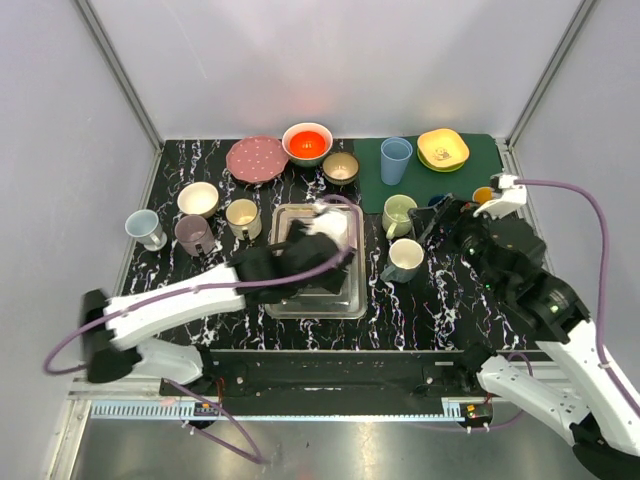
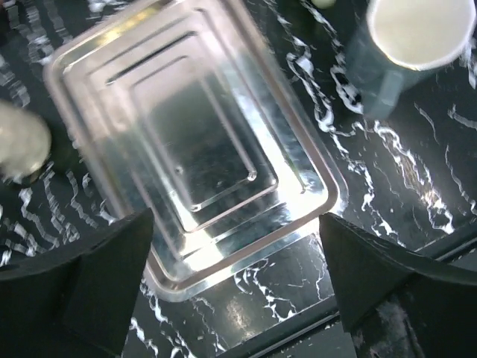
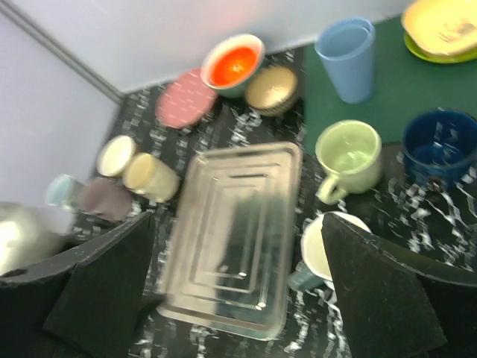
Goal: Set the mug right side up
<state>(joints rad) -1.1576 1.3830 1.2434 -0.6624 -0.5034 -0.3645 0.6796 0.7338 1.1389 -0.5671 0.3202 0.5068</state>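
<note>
A grey-blue mug (image 1: 405, 259) with a cream inside stands mouth up on the black marble table, just right of the metal tray (image 1: 283, 306). It also shows in the left wrist view (image 2: 414, 33) and the right wrist view (image 3: 322, 253). My left gripper (image 1: 318, 245) hovers over the tray, open and empty (image 2: 235, 224). My right gripper (image 1: 440, 222) is raised right of the mug, open and empty (image 3: 238, 220). Every mug I can see stands mouth up.
A green mug (image 1: 398, 213) stands behind the grey-blue one. Cream (image 1: 242, 215), purple (image 1: 193, 235) and pale blue (image 1: 145, 227) mugs stand at the left. A pink plate (image 1: 257, 159), a red bowl (image 1: 307, 142), a blue tumbler (image 1: 396, 160) and a yellow dish (image 1: 443, 149) line the back.
</note>
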